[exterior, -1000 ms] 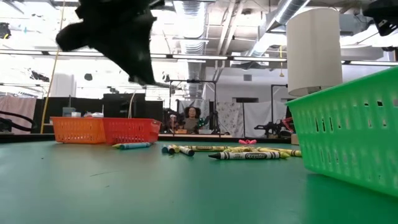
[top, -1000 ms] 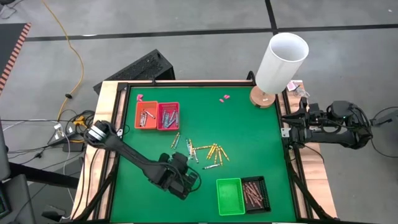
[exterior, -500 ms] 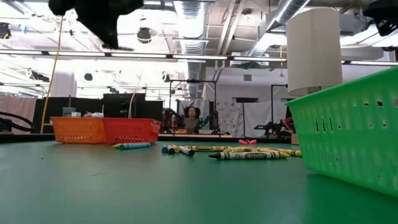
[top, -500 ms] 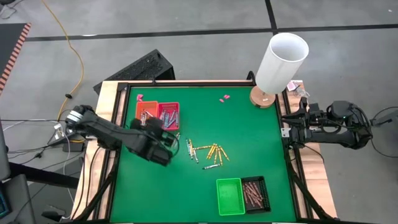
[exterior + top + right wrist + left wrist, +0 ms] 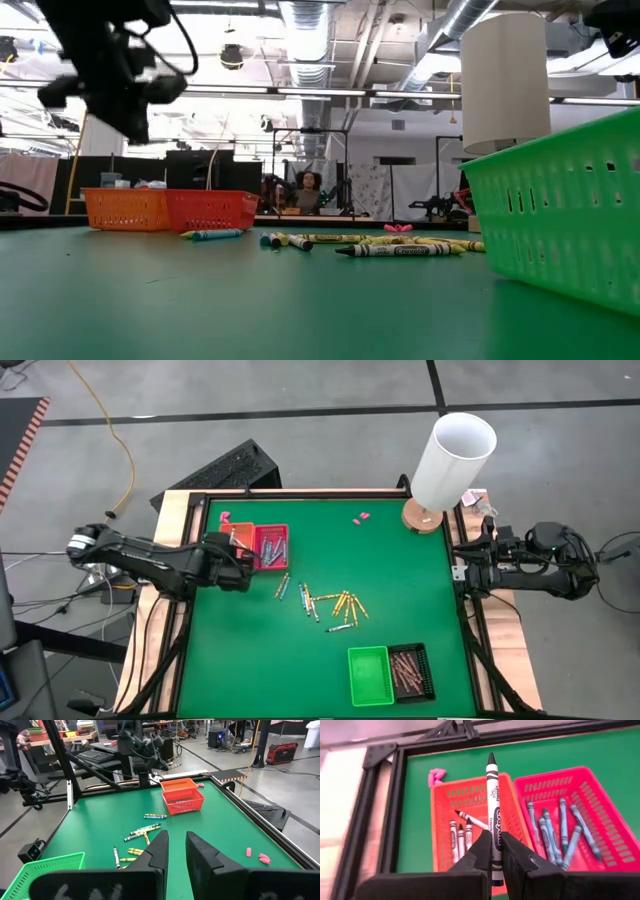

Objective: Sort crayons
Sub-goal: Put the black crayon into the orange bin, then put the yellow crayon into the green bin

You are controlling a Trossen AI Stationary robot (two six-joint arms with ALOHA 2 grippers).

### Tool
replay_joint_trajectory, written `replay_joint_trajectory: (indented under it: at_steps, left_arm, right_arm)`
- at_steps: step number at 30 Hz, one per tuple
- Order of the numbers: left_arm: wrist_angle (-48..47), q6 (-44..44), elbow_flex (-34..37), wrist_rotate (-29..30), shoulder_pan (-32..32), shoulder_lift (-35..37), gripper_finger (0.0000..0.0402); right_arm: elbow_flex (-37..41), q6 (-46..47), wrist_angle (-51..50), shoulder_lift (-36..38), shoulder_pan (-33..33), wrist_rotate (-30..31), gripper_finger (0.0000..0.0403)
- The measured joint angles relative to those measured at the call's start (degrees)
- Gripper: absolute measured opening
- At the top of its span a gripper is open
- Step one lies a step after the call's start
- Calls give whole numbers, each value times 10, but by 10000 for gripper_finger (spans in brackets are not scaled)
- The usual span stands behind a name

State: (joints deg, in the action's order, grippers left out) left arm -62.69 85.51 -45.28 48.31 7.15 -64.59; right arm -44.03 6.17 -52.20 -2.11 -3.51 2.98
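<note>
My left gripper [image 5: 243, 556] hangs over the orange tray [image 5: 240, 532] at the table's far left, shut on a grey crayon [image 5: 492, 795] with a black tip. A few grey crayons [image 5: 460, 832] lie in the orange tray [image 5: 470, 795], and several blue ones [image 5: 560, 827] in the red tray [image 5: 570, 810] beside it. Several loose crayons [image 5: 325, 602] lie on the green mat mid-table. My right gripper [image 5: 177, 845] waits at the table's right edge [image 5: 462, 572], open, nothing between its fingers. My left gripper pinches the grey crayon's rear half [image 5: 493, 827] between its two fingers. The crayon lies along the fingers, its black tip [image 5: 491, 757] sticking out ahead of them. It is lifted clear, slanting down over the orange tray.
A green tray [image 5: 369, 676] and a black tray [image 5: 412, 670] with brown-red crayons stand near the front edge. A tall white cylinder [image 5: 452, 460] on a wooden base stands at the far right corner. Pink scraps [image 5: 361, 517] lie near the far edge.
My left gripper has swung from the near middle of the table toward the far left, rising a little, and now hangs over the orange tray. It has stayed shut.
</note>
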Motion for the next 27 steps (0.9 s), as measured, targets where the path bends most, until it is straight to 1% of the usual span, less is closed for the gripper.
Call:
replay_joint_trajectory:
  at_steps: [4, 7, 10, 12, 16, 20, 24, 27]
  left_arm:
    - [95, -34, 71, 1, -36, 27, 9]
    - [176, -64, 111, -2, -57, 29, 9]
    - [238, -95, 140, -13, -78, 22, 9]
    - [264, -110, 152, -17, -90, 18, 9]
    - [281, -117, 163, -26, -105, 17, 18]
    - [284, -136, 164, -31, -115, 17, 48]
    - [292, -159, 164, -31, -118, 17, 96]
    - [293, -160, 164, -28, -118, 17, 135]
  right_arm:
    - [0, 0, 0, 0, 0, 0, 68]
    - [0, 0, 0, 0, 0, 0, 68]
    - [0, 0, 0, 0, 0, 1, 68]
    - [0, 0, 0, 0, 0, 1, 68]
    - [0, 0, 0, 0, 0, 1, 68]
    - [0, 0, 0, 0, 0, 1, 68]
    - [0, 0, 0, 0, 0, 1, 68]
    - [0, 0, 0, 0, 0, 1, 68]
